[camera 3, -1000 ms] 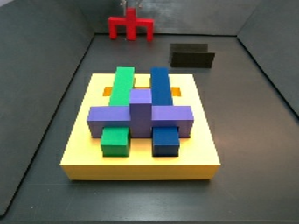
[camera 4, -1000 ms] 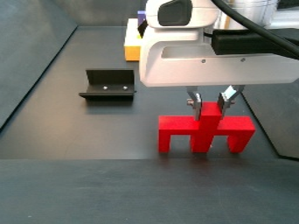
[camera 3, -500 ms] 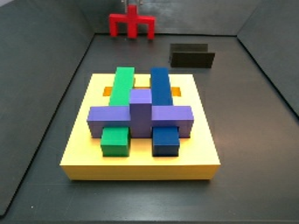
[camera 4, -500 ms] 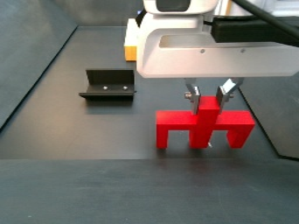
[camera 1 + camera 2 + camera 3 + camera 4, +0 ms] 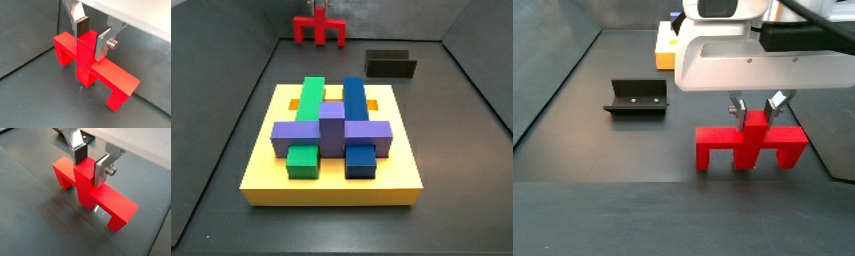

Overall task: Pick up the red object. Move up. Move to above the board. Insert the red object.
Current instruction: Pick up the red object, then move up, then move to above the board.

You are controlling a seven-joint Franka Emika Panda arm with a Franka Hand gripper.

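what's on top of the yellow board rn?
On the board in a side view: a green bar and blue bar, crossed by the purple block. Slots beneath them are partly covered. The red object is elsewhere, in the gripper, fingers on its post.

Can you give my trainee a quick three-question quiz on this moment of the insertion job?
1. True or false: the gripper has its fingers on either side of the central post of the red object.
2. Multiple choice: the board carries which blocks? A) green, blue and purple B) only red C) none
3. Fill in: in a side view, the fixture stands on the floor, apart from the ____ object.

Key
1. True; both wrist views show the silver plates flanking the post.
2. A
3. red
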